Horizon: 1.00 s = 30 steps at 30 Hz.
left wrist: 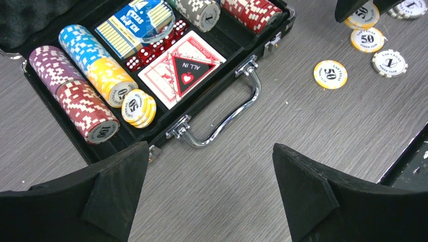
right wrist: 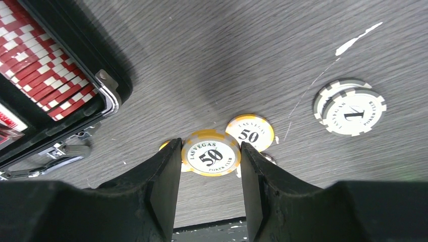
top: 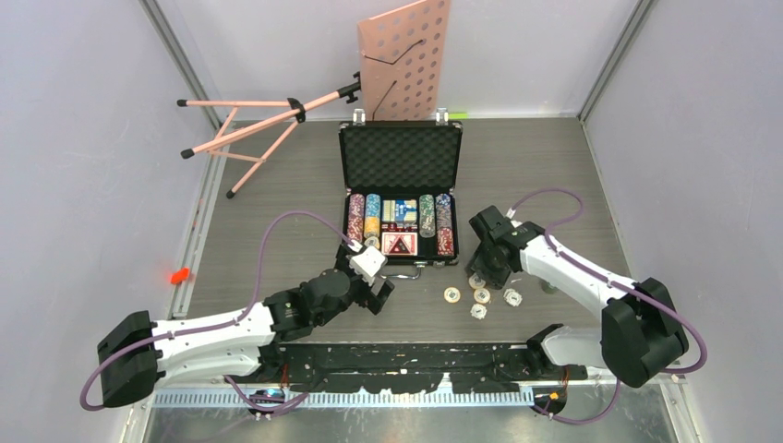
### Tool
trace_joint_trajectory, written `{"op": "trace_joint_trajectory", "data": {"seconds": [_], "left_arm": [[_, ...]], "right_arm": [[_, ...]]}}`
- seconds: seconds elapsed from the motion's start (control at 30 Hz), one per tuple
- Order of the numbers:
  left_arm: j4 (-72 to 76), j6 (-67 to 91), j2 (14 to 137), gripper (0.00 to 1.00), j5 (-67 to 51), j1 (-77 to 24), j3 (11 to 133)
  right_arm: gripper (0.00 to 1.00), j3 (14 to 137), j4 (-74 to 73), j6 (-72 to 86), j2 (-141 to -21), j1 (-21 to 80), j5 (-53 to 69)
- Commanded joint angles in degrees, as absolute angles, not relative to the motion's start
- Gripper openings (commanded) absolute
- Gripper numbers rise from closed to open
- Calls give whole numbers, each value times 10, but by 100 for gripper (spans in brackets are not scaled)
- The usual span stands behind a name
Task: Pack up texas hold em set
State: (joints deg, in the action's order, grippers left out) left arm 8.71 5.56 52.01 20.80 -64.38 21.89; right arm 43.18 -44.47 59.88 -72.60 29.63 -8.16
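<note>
Overhead, the open briefcase [top: 400, 157] lies mid-table with a pink music stand [top: 403, 55] behind it and loose chips [top: 480, 297] right of its front. The left arm stretches low toward the case, and the right bends down over the chips. At the left wrist, the left gripper [left wrist: 209, 171] gapes empty over bare table beside the chrome handle [left wrist: 227, 118]. At the right wrist, the right gripper [right wrist: 211, 146] pinches a yellow 50 chip [right wrist: 211, 155]; two overlapping grey chips lie apart.
</note>
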Motion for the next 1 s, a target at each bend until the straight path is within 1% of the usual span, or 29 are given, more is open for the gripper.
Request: {"op": "trace_joint_trajectory", "data": {"seconds": [0.0, 0.13, 0.37, 0.4, 0.5, 0.57, 0.83, 0.87, 0.97], "left_arm": [[142, 59, 512, 96, 209, -642, 208], [147, 54, 507, 96, 206, -642, 201], [147, 53, 522, 96, 196, -641, 208], [145, 53, 523, 96, 195, -641, 209], [145, 52, 520, 96, 195, -642, 208], [146, 51, 519, 96, 195, -641, 207], [147, 49, 526, 96, 192, -641, 210], [146, 48, 527, 96, 192, -641, 210], [143, 47, 530, 96, 191, -642, 214]], "right_arm": [[39, 434, -464, 589, -717, 300, -116], [43, 409, -454, 588, -721, 300, -126], [46, 376, -417, 589, -738, 300, -110], [48, 374, -417, 588, -740, 300, -111], [61, 371, -412, 586, -742, 300, -106], [65, 370, -410, 584, -747, 300, -101], [68, 364, -395, 585, -771, 302, -91], [68, 363, -393, 585, -776, 302, -92], [61, 361, -393, 584, -783, 303, -97]]}}
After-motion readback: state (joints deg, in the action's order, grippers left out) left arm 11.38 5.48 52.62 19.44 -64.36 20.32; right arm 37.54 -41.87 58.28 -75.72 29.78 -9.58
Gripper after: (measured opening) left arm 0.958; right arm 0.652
